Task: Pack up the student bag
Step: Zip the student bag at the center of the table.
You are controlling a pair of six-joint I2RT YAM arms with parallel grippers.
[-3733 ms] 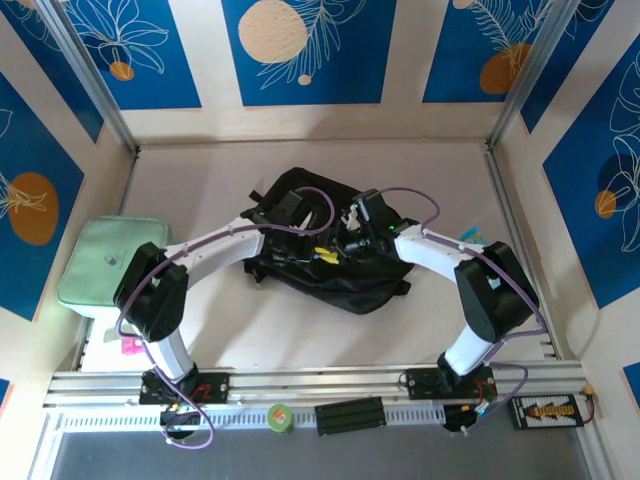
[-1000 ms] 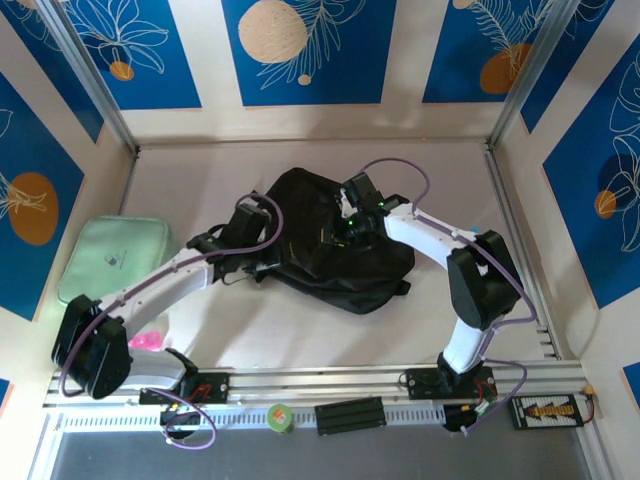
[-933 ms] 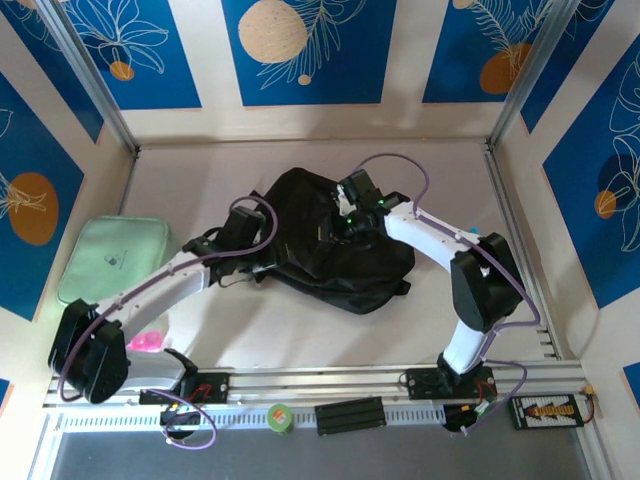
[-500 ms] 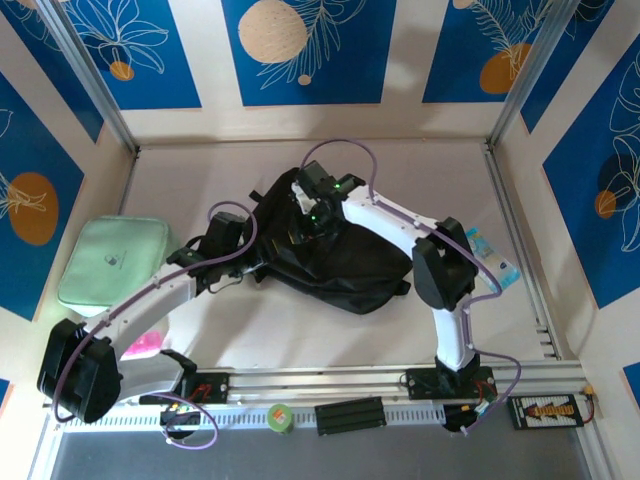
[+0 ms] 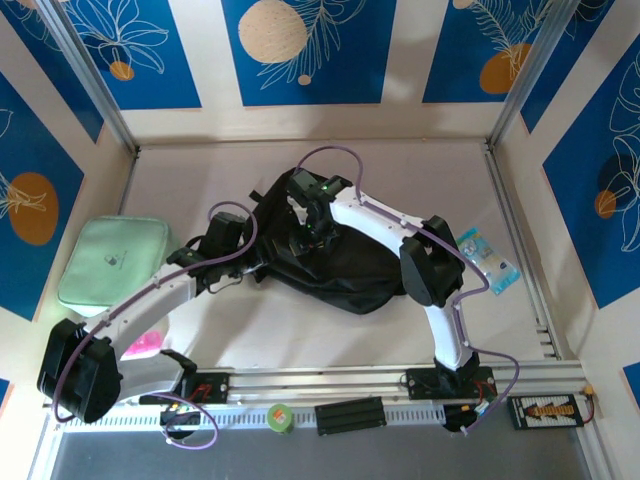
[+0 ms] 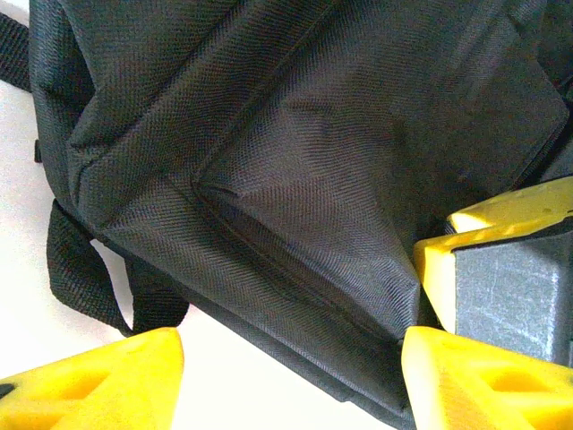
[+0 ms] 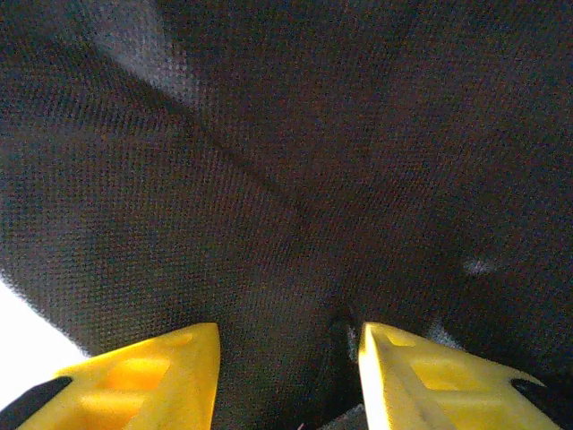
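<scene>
You look to be opening the student bag (image 5: 360, 270): left gripper (image 6: 286, 385) wide at its left edge, right gripper (image 7: 286, 376) parted, empty, over its middle; next, pinch its fabric firmly.

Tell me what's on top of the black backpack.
The right claw hangs close over the backpack; the left claw is at its left edge. The arm hides the fabric beneath it, and the inside is covered.

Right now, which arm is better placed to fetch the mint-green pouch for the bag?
Probably left. The mint-green pouch lies far left, and the left gripper sits open and empty at the student bag's left side, nearer to it. The right gripper is over the bag, farther away.
</scene>
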